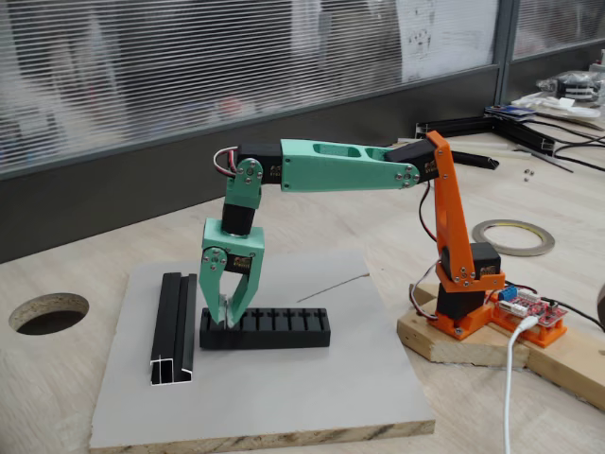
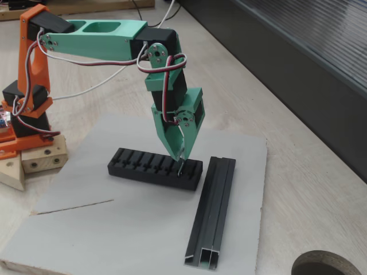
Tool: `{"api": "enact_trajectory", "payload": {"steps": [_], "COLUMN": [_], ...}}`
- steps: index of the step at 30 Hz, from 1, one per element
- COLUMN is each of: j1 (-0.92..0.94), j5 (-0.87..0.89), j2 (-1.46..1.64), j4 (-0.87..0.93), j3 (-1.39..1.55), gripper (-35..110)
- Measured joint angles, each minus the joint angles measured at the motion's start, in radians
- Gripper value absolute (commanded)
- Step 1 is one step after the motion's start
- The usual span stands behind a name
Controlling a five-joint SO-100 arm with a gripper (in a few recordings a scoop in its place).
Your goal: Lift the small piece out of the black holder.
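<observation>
Mint-green two-finger gripper (image 1: pixel 228 320) points straight down over the left end of the low black rectangular slotted holder (image 1: pixel 274 327) in one fixed view; in the other fixed view the gripper (image 2: pixel 180 166) is at the holder's (image 2: pixel 149 167) right end. Fingers nearly together, tips converging down at the holder's top, right at an end slot. Something pale shows betw. the tips, approx. where the small whitish-grey piece (image 1: pixel 227 305) would sit, but too small to be sure; can't tell if the jaws actually clamp it or just sit narrow around it.

Holder lies on a flat grey board (image 1: pixel 312 388), long axis running left-right. Just beside its gripper end: long black U-channel rail w/ silvery cut end (image 1: pixel 174 328), set roughly perpendicular to the holder, near but not clearly touching. Thin crack or cut runs in the board's surface, farther back, apart from the holder.

Arm: green upper links, orange base (image 1: pixel 458 284) bolted to a wood block on the pale wood table (image 1: pixel 57 397). Tape roll (image 1: pixel 513 236) far right; round hole (image 1: pixel 48 313) in the table at left.
</observation>
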Motion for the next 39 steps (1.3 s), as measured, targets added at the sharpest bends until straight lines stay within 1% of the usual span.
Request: {"api": "enact_trajectory", "payload": {"steps": [16, 39], "j1": [0.000, -0.002], "j5": [0.006, 0.006], "j2": [0.109, 0.541], "j4": [0.000, 0.000], "j3": [0.000, 0.000], "gripper": [5, 6]}}
